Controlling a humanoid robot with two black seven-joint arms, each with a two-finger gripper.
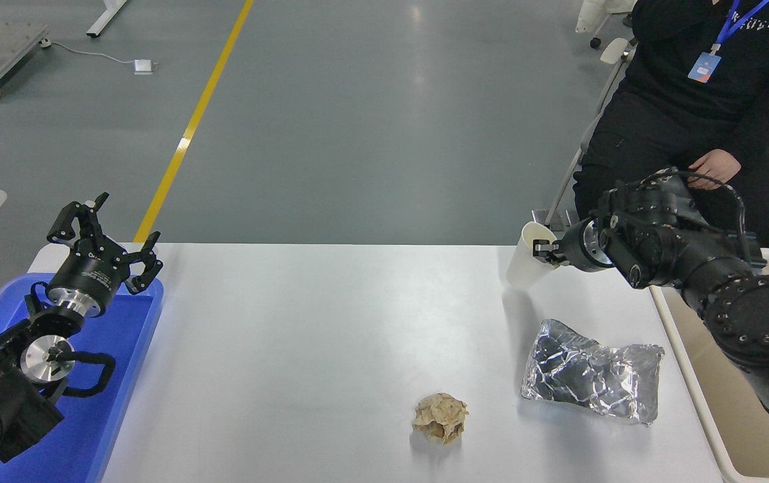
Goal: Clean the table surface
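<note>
The white table surface point(304, 349) fills the middle of the view. My right gripper point(542, 249) is shut on the rim of a white paper cup point(526, 267) and holds it tilted, lifted above the table's far right part. A crumpled silver foil bag point(592, 372) lies on the table below the cup. A crumpled brown paper ball point(440, 417) lies near the front middle. My left gripper point(106, 231) is open and parked over the blue tray point(116, 376) at the lower left.
A beige bin point(706, 396) stands at the table's right edge, under my right arm. A person in black sits on a chair at the far right, one hand point(713, 164) on a knee just behind my right arm.
</note>
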